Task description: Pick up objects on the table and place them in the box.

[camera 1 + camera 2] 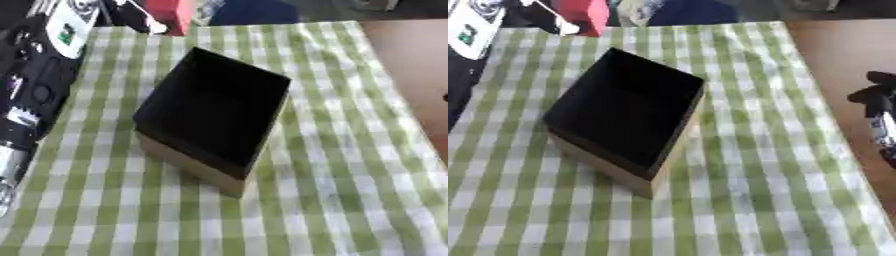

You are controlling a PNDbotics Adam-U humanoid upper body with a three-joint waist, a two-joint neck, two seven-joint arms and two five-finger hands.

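An open box [214,115] with a black inside and tan outer walls stands askew in the middle of the green-and-white checked cloth [350,165]. Nothing shows inside it. A red block [585,14] shows at the cloth's far edge. My left arm [26,100], black with silver joints, runs along the left edge, reaching toward the far left corner; whether its hand holds anything is not made out. My right hand [874,96] shows at the right edge over the bare brown table, fingers relaxed, holding nothing, well apart from the box.
A white part of my left arm with a green mark [68,27] shows at the far left corner, next to the red block. Bare brown tabletop [833,50] lies to the right of the cloth. Blue and dark shapes sit beyond the far edge.
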